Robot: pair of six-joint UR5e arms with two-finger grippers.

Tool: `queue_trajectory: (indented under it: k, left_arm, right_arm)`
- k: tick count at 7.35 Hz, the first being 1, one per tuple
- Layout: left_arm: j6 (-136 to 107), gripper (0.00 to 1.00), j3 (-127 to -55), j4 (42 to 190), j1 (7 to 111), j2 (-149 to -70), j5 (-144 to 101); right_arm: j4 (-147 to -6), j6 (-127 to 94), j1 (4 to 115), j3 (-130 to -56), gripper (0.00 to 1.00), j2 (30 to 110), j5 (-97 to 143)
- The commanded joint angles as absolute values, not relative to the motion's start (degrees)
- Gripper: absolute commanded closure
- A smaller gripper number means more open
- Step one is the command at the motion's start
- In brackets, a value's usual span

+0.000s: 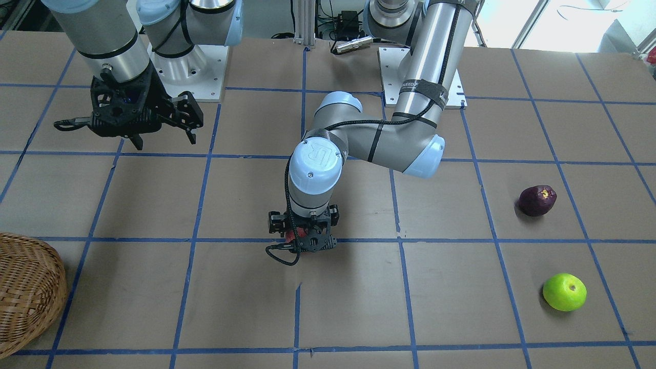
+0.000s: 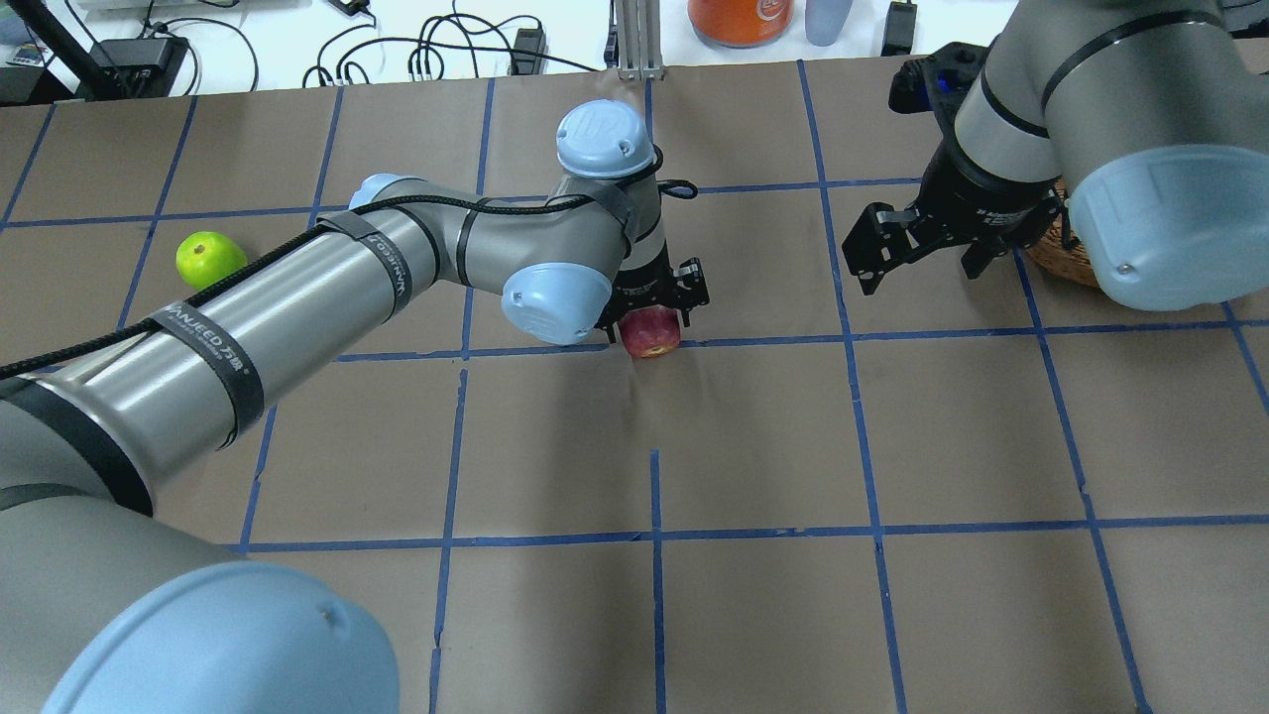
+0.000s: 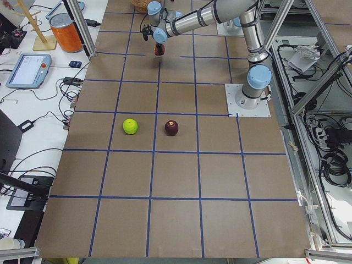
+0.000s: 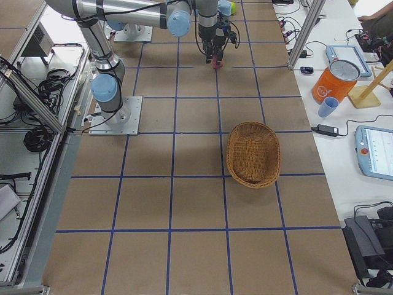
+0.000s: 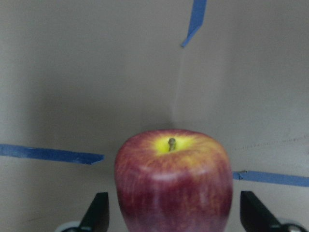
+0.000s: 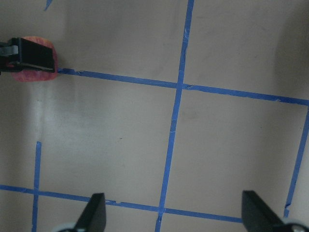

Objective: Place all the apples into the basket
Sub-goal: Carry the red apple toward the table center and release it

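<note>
The left gripper (image 5: 176, 212) stands low over the middle of the table (image 1: 359, 307), its two fingers (image 5: 99, 215) spread apart on either side of the red apple (image 5: 174, 179), with a thin gap showing between each finger and the fruit in the left wrist view. The red apple sits on the brown paper with its stem to the side and a yellow patch around the stem, right on a blue tape line near the centre of the grid. The left arm reaches in from the robot's left side, elbow bent, wrist pointing straight down.

The two other apples lie well apart from it, far over on the robot's left side of the table. The dark purple apple (image 1: 536, 200) rests nearer the robot's base and the green apple (image 1: 565, 291) farther from it, each in its own taped square, near each other but not touching.

The wicker basket (image 4: 253, 153) stands on the robot's right side of the table, well apart from all three apples, with nothing seen inside it in the right-end view.

The right gripper (image 6: 176, 215) hangs above the table on that right side, near the basket, its fingers wide apart and holding nothing; its wrist camera looks down on bare paper and tape lines, with the red apple at the far left edge of the view
</note>
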State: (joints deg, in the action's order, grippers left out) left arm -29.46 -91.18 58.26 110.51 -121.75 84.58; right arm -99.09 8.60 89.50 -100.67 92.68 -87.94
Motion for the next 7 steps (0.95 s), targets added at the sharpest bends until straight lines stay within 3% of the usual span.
queue_trajectory:
  k: [1,5,7]
  left_arm:
    - [-29.36,0.00,-90.97,58.36,110.48,-119.73,84.90]
    - [-21.68,0.00,-88.68,68.23,99.44,-110.68,83.67]
    - [-10.69,0.00,-89.99,76.61,91.54,-106.45,86.55]
  right_arm:
    - [-99.05,8.88,89.47,-100.72,0.00,92.46,-88.24]
    - [-102.28,8.18,89.56,-103.17,0.00,91.24,-87.46]
    - [-113.94,0.14,94.35,-104.06,0.00,84.41,-84.55]
